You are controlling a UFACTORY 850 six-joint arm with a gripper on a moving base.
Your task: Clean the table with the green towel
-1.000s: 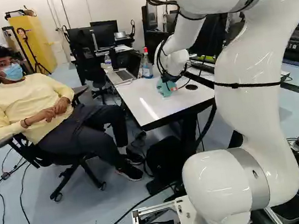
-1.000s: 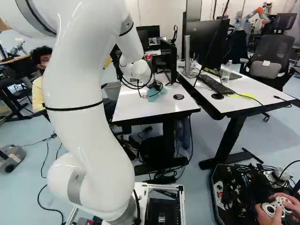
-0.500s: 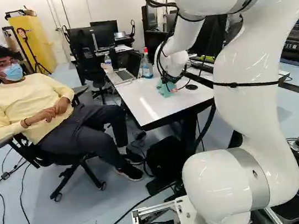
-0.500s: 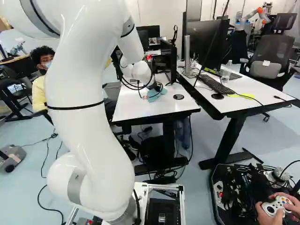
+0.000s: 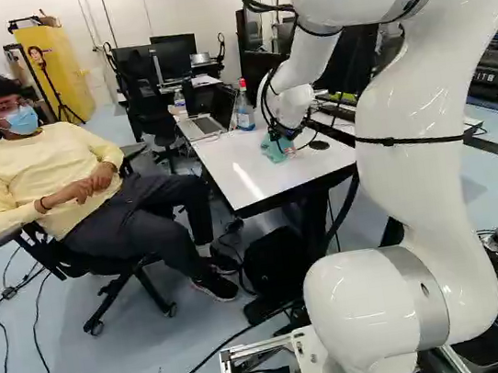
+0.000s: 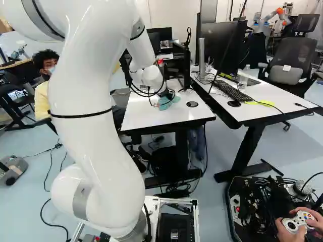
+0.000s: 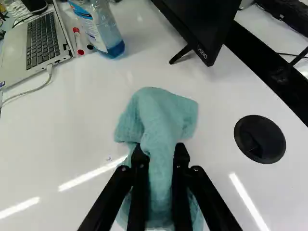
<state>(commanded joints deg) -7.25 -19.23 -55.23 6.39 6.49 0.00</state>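
Counting twelve o'clock as straight ahead of the robot, the white arm (image 5: 417,126) is reaching forward over the table (image 5: 244,182). The table's near edge is running across at six o'clock, well apart from the gripper (image 5: 284,132). In the wrist view the gripper (image 7: 160,156) is squeezing a bunched fold of the green towel (image 7: 156,118) from both sides, its two fingers standing slightly apart with the cloth between them. The towel is spilling ahead past the fingertips and out around them, and its underside seems to be resting on the white top, though the base views are showing that contact poorly.

Near the towel, a small faint mark (image 7: 109,158) is showing at nine o'clock. A round black cable hole (image 7: 260,139) is sitting at almost three, apart from the towel, with white table top lying between them. More of that top is stretching out towards nine and ten, as far as the pale cable (image 7: 37,88) that is running to the laptop (image 7: 41,41).

Farther ahead, the monitor (image 7: 197,24) is standing at one o'clock, carrying pale lettering on its lower corner. The table's dark far edge (image 7: 264,72) is slanting past between one and two. At eleven, a bottle of blue liquid (image 7: 114,47) is wearing a printed blue-and-white label (image 7: 90,26); red-ended markers (image 7: 78,42) are lying between it and the laptop.
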